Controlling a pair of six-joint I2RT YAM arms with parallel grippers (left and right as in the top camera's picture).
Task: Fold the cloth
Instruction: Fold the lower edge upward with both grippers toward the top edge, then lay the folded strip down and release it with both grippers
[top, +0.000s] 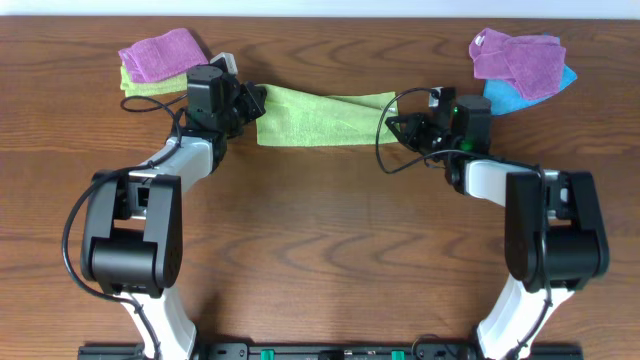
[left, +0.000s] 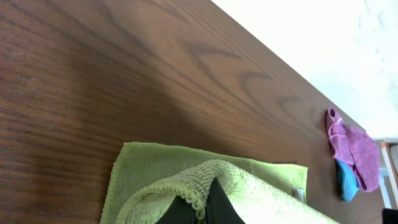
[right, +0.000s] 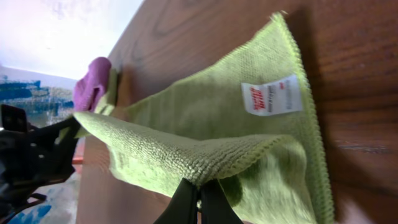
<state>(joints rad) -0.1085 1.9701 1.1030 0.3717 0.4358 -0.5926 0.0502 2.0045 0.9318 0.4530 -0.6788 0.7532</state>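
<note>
Overhead, near the far edge of the table (top: 320, 260), about midway between its far corners: the cloth (top: 320, 117), drawn out into a narrow band. Long axis left to right, parallel to that far edge; short ends pointing at the two arms.

Pinched at its left end by the left gripper (top: 250, 103) and at its right end by the right gripper (top: 395, 125), fingers of each pressed together on a raised edge (clearest from the wrist views, with a lifted lip of green fabric draped over the dark fingertips). Probably held this way to keep that edge taut and level between the two arms, ready for carrying one long side over the other without bunching.

Lower layer flat on the wood, white tag (right: 272, 96) face up at the right end.

Spare towels well apart from the work: purple towel (top: 160, 52) on a paler green towel (top: 140, 85) by the far left corner, second purple towel (top: 517, 58) over a blue towel (top: 505, 95) by the far right corner.
</note>
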